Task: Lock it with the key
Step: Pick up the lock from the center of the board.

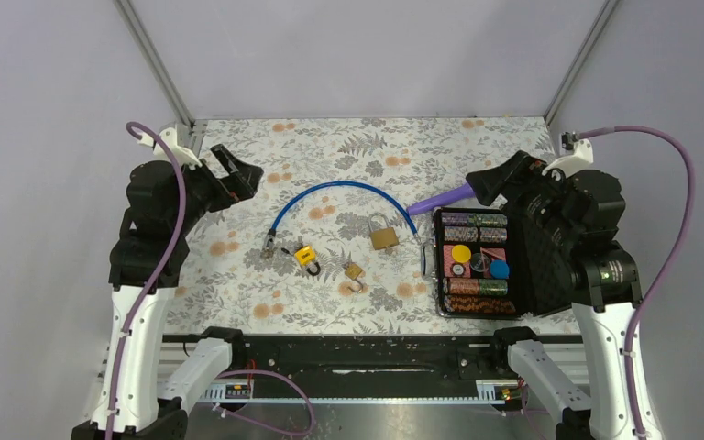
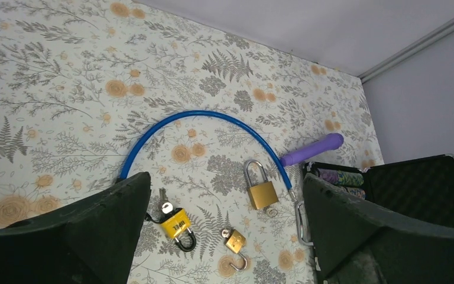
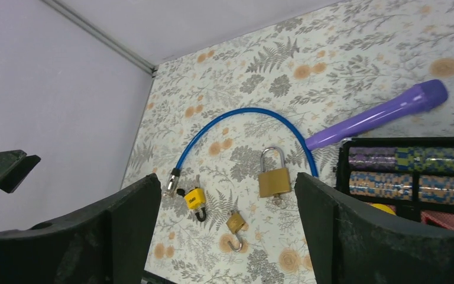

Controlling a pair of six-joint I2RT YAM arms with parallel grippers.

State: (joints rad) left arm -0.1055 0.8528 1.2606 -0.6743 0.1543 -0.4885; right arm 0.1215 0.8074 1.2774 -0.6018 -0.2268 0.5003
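Note:
Three padlocks lie on the floral cloth. A large brass padlock [image 1: 384, 237] [image 2: 262, 192] [image 3: 273, 180] has its shackle shut and a key [image 2: 271, 210] at its base. A yellow padlock [image 1: 306, 256] [image 2: 175, 225] [image 3: 194, 197] has a key [image 2: 165, 206] in it. A small brass padlock [image 1: 354, 272] [image 2: 234, 241] [image 3: 234, 222] lies with its shackle swung open. My left gripper [image 1: 238, 179] [image 2: 224, 177] hovers open at the far left, holding nothing. My right gripper [image 1: 498, 183] [image 3: 226, 177] hovers open above the case, also holding nothing.
A blue cable [image 1: 344, 188] [image 2: 201, 115] arcs behind the padlocks, with a carabiner [image 2: 300, 222] at its right end. A purple cylinder [image 1: 440, 199] [image 3: 378, 115] lies beside an open black case [image 1: 440, 266] of poker chips at the right.

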